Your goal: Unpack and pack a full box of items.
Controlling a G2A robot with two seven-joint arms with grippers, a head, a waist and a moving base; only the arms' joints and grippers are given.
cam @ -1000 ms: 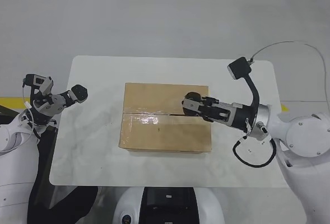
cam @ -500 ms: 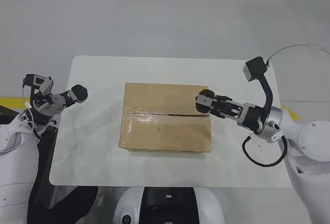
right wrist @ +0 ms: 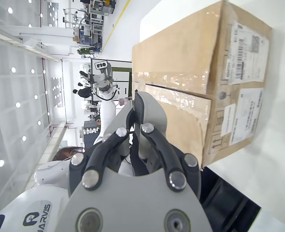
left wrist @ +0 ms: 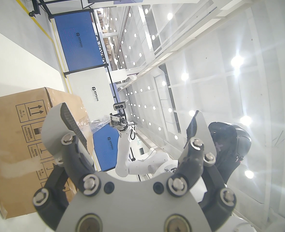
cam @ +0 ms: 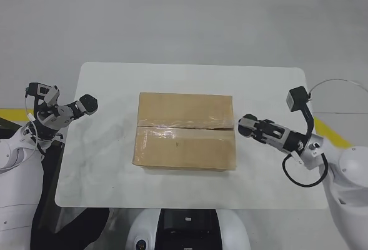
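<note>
At the centre of the top view, the taped cardboard box [cam: 185,131] sits closed on the white table [cam: 109,175]. Just off its right edge the right gripper [cam: 243,125] is pressed together; at left, well apart, the left gripper [cam: 90,104] is spread.

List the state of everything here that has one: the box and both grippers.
box: upright on the table, top flaps shut, not yet unpacked.
tape: along the top seam, with a dark slit on the stretch nearer the right gripper.
left gripper: open, empty, over the table's edge, apart from the box.
right gripper: shut, close beside the box's end.
</note>
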